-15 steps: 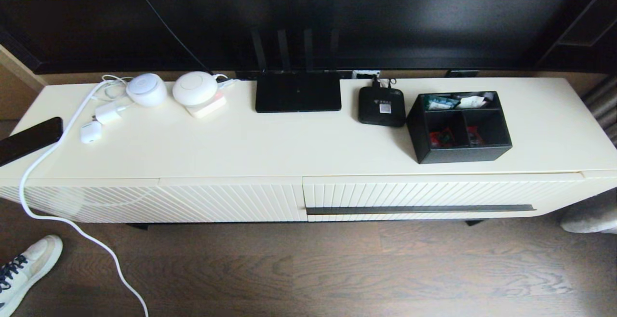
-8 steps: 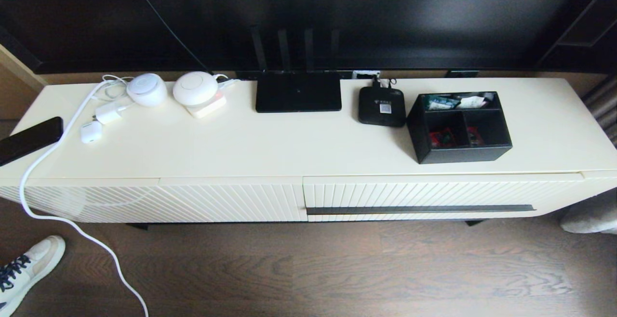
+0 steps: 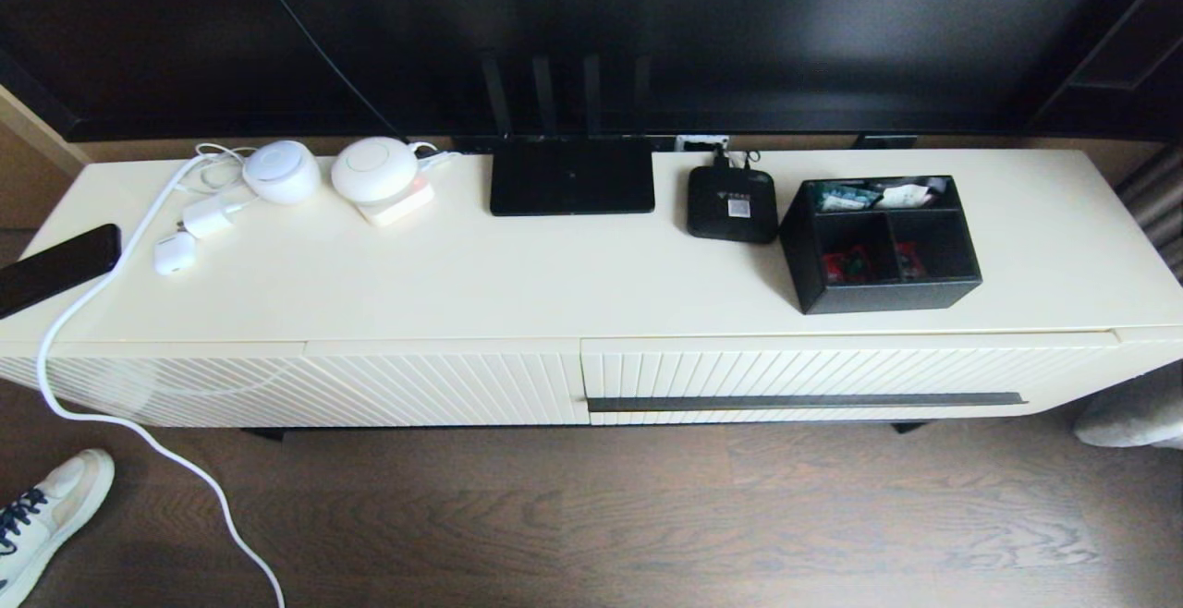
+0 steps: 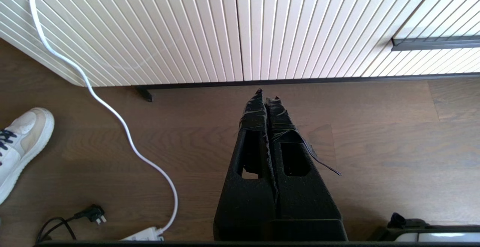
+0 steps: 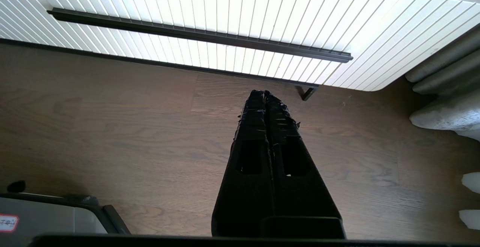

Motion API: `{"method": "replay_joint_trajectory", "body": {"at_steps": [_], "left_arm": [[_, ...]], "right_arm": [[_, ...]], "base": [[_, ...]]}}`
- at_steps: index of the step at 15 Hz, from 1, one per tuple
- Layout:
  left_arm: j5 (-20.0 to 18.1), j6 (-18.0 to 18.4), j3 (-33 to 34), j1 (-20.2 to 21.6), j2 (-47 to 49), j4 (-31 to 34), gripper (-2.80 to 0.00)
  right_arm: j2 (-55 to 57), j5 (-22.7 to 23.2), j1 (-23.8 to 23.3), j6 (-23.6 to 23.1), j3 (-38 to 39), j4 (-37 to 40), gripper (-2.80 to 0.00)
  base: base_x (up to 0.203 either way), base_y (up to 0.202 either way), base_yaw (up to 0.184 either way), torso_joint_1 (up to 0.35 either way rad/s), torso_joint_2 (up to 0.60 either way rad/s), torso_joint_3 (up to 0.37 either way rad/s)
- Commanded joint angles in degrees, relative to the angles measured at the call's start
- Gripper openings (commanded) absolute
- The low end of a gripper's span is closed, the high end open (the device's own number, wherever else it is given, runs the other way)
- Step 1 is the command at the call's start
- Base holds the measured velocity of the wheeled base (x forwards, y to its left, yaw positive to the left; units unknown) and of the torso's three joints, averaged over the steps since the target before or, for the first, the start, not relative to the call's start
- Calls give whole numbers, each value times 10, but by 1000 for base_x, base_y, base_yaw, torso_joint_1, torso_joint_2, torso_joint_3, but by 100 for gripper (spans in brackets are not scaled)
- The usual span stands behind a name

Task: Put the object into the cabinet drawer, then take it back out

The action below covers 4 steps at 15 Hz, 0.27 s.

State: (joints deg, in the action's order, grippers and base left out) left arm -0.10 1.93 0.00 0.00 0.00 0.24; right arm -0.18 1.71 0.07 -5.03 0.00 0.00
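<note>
The black organizer box [image 3: 880, 240] stands on the cream cabinet top [image 3: 518, 275], at the right, with red and white packets in its compartments. Below it the cabinet drawer [image 3: 832, 375] is closed; its ribbed front carries a long dark handle bar [image 3: 804, 401], which the right wrist view also shows as handle bar [image 5: 198, 35]. Neither arm appears in the head view. My left gripper [image 4: 267, 95] is shut and empty above the wooden floor, short of the cabinet front. My right gripper [image 5: 261, 92] is likewise shut and empty over the floor, below the handle bar.
A flat black router [image 3: 571, 176] and a small black set-top box [image 3: 732, 204] sit beside the organizer. White gadgets [image 3: 374, 171], chargers and a phone [image 3: 55, 268] lie at the left. A white cable [image 3: 139, 432] trails to the floor. A person's shoe [image 3: 46, 516] stands at the lower left.
Only the shoe at the lower left has shifted slightly. The organizer, the drawer and the rest of the cabinet top are unchanged.
</note>
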Motion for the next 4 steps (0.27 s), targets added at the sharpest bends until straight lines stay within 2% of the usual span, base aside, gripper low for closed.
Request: {"method": "replay_joint_trajectory", "body": {"at_steps": [1, 4], "left_arm": [[0, 0, 0, 0, 0, -1, -280], [0, 0, 0, 0, 0, 0, -280]], "right_arm": [[0, 1, 0, 1, 0, 1, -280], [1, 1, 0, 2, 0, 1, -280]], "base": [[0, 0, 0, 0, 0, 0], [0, 0, 0, 0, 0, 0]]}}
